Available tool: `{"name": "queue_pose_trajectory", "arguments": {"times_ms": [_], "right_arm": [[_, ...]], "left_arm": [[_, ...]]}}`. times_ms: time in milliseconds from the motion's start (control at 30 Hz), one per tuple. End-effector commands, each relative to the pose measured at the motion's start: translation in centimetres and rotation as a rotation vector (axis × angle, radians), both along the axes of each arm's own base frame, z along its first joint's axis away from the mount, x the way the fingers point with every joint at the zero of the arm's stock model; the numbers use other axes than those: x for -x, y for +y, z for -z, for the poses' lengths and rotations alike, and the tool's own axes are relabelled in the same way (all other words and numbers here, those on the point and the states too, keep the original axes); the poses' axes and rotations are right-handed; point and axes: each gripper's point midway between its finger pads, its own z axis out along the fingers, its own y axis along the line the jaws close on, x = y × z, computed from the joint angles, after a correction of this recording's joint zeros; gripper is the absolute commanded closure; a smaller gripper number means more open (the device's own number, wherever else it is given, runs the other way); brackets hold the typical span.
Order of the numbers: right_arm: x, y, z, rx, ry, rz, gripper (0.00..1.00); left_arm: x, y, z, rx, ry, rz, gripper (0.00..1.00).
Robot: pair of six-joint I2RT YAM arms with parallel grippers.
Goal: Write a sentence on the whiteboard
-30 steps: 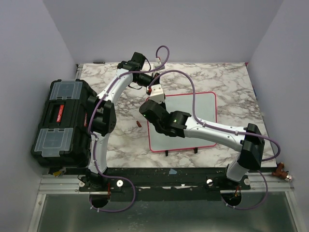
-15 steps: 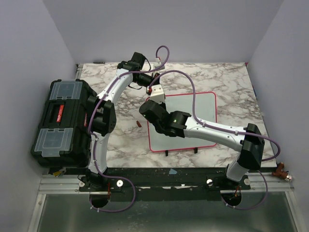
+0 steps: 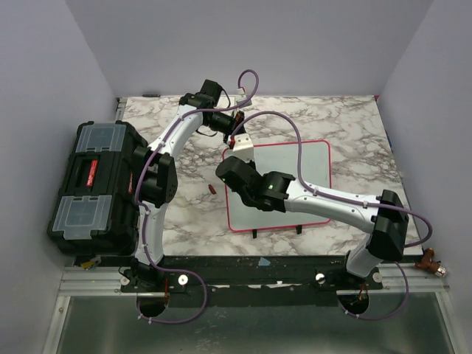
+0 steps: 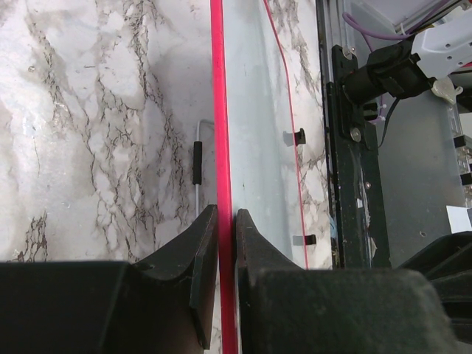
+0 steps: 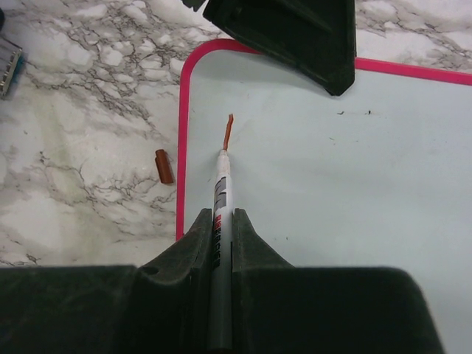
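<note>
The whiteboard (image 3: 310, 158), glossy white with a thin pink-red frame, is held tilted, its far edge raised off the marble table. My left gripper (image 3: 238, 141) is shut on the frame at its far left corner; in the left wrist view the jaws (image 4: 225, 215) pinch the pink edge (image 4: 218, 110). My right gripper (image 3: 226, 168) is shut on a grey marker (image 5: 221, 193), tip down on the board (image 5: 354, 162) near its left edge. Of the sentence, only one short red-brown stroke (image 5: 228, 131) shows above the tip. The left fingers (image 5: 295, 29) show at the board's far edge.
The red-brown marker cap (image 3: 211, 189) lies on the table left of the board, also in the right wrist view (image 5: 164, 166). A black toolbox (image 3: 92, 188) stands at the left edge. The board's two black feet (image 3: 276, 231) face the near edge. A thin wire bracket (image 4: 198, 158) lies beside the board.
My right gripper with the marker has shifted slightly towards the near side of the board. The left gripper holds the frame as before.
</note>
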Motion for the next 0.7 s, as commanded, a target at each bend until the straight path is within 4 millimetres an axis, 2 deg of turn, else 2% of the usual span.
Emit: {"name": "queue_pose_trajectory", "arguments": {"times_ms": [0,200,467,667], "right_arm": [[1.4,-0.7,0.7,-0.004,0.054,-0.018,0.99],[1.9,-0.7,-0.3,-0.037,0.064,-0.031,1.00],[2.0,-1.6,-3.7,-0.187,-0.012,-0.009,0.99],[1.3,-1.0,-3.4,-0.166,-0.020,0.011,0.99]], "left_arm": [[0.9,-0.2,-2.7,0.073,-0.054,0.035,1.00],[0.9,-0.2,-2.7,0.074,-0.053,0.035,1.00],[0.9,-0.2,-2.6,0.070,-0.054,0.033,1.00],[0.9,-0.1,-2.5,0.070,-0.051,0.034,1.00]]}}
